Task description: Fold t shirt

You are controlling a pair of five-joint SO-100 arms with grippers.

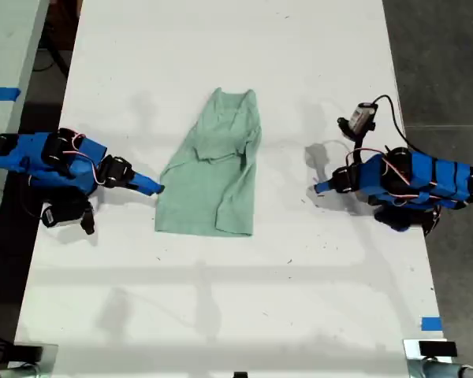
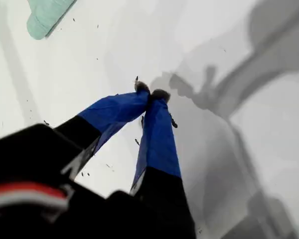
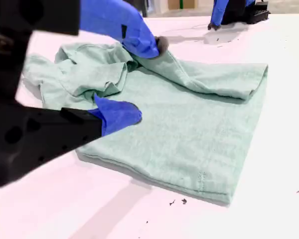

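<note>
**Item: one t shirt, partly folded, on table**

Description: small pale mint-green soft fabric t shirt [image 1: 212, 169], plain, no print. It is doubled lengthwise into a narrow panel. The hem end is broad, flat and smooth, with stacked layers and a stitched hem showing at its edge in the second wrist view [image 3: 199, 134]. The opposite end is narrower, bunched and creased, with loose folds lying over the top layer.

Location: near the middle of the white flat table [image 1: 221, 299], well clear of every table edge, with its long axis running along the table's length.

Relation to my second hand [image 1: 151, 187]: blue-taped, two-fingered, partly open. It sits just beside one long side of the shirt, toward the hem end. In the second wrist view [image 3: 139, 79] one finger stands over the creased folds and the other is over the flat part of the cloth. Whether either finger touches the cloth cannot be told.

Relation to my first hand [image 1: 322, 187]: blue-taped, closed on nothing, fingertips meeting [image 2: 150, 94]. It is low over bare table off the shirt's other long side and well apart from it. Only a corner of the fabric [image 2: 45, 17] shows in its wrist view.
</note>
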